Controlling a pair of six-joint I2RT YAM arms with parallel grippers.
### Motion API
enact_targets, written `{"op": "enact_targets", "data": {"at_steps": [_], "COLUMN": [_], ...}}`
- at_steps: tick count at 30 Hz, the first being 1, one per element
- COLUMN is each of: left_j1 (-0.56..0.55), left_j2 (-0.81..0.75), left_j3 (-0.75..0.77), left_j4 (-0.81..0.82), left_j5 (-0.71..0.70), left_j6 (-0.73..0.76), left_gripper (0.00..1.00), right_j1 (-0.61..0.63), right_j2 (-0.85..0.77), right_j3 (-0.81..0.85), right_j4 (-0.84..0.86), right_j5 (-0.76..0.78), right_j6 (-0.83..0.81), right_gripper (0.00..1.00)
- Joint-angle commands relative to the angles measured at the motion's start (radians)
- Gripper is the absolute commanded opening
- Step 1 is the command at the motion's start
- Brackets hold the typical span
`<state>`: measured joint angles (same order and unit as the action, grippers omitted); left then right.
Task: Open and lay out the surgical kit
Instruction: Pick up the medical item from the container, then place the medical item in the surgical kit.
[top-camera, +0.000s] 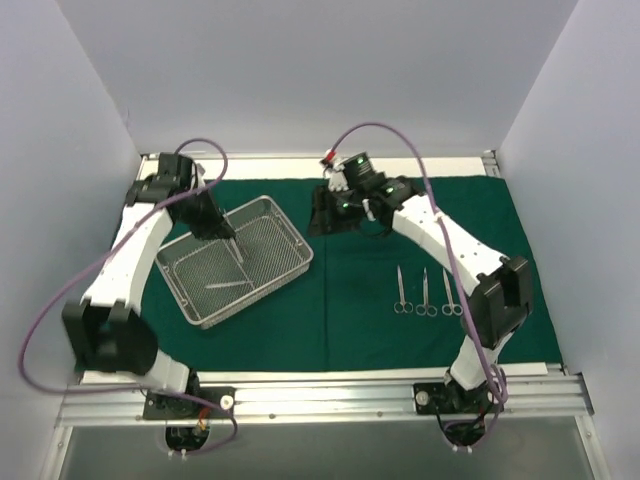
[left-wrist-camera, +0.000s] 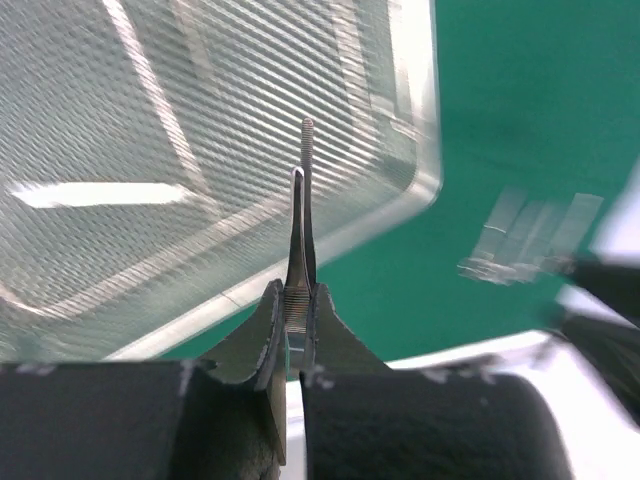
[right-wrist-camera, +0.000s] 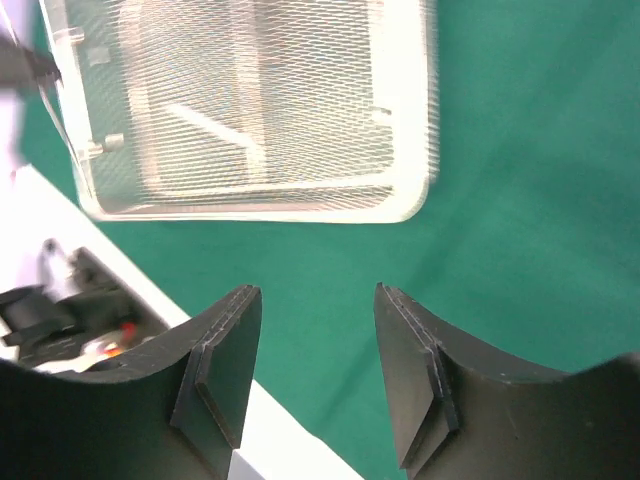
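left fingers (left-wrist-camera: 255, 340) pinch forceps (left-wrist-camera: 300, 240) over tray (left-wrist-camera: 370, 222); right fingers (right-wrist-camera: 225, 370) apart

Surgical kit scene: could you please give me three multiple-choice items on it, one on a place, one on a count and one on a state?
1. Where does the tray stand on the cloth?
A) on its left part
B) on its right part
C) off it

2. How many instruments lie in a row on the cloth, right of the tray?
A) one
B) three
C) five

3. What state is the left gripper in?
A) open and empty
B) shut on forceps
C) shut on a fold of cloth

Answers:
1 A: the top view shows the tray on the left part of the cloth.
2 B: three instruments lie side by side there.
3 B: the left wrist view shows it clamped on the forceps, above the tray's edge.
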<state>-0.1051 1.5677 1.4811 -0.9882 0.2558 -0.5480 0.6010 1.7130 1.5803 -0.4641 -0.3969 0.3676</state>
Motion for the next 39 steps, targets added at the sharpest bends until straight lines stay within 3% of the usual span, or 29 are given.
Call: {"op": "enact_targets", "data": {"at_steps": [1,8,22,25,26,27,33,35,36,37,39], "left_j1": [-0.044,-0.108,-0.171,-0.173,-0.173,-0.173,-0.169,-0.166,-0.166,-0.163,-0.160], "left_j2": [-0.131,-0.256,-0.258,-0.261,-0.262,-0.262,-0.259,-0.252,-0.248,-0.241,-0.233], "left_j3": [-0.085,-0.126,-0.124,-0.114,-0.113,-0.113,-0.119,-0.119,-0.114,-0.113,-0.104], "left_j4": [0.065,0.048,0.056,0.057,0.057,0.063,0.095,0.105,0.108,0.106,0.103], "left_j5": [0.114,0.046,0.046,0.056,0.059,0.062,0.108,0.126,0.128,0.126,0.131], "left_j6": [-0.242,-0.372,-0.397,-0.395,-0.395,-0.395,-0.394,-0.392,-0.391,-0.385,-0.377], "left_gripper": [0.02,0.02,0.02,0.02,0.02,0.02,0.02,0.02,0.02,0.02,0.02], "right_j1": [0.087,0.200,0.290,0.290,0.290,0.290,0.290,0.289,0.289,0.289,0.289], "right_j2": [0.063,0.106,0.108,0.117,0.119,0.122,0.134,0.140,0.143,0.149,0.158], "right_j3": [0.113,0.182,0.155,0.155,0.153,0.153,0.145,0.147,0.150,0.153,0.168], "right_j4": [0.078,0.099,0.134,0.133,0.134,0.134,0.145,0.153,0.148,0.147,0.137], "right_j5": [-0.088,-0.051,-0.043,-0.042,-0.046,-0.052,-0.056,-0.069,-0.071,-0.066,-0.066], "right_j6": [0.053,0.088,0.116,0.114,0.114,0.116,0.125,0.125,0.123,0.123,0.122], "right_gripper": [0.48,0.45,0.38,0.31,0.21,0.18,0.10,0.12,0.16,0.26,0.29]}}
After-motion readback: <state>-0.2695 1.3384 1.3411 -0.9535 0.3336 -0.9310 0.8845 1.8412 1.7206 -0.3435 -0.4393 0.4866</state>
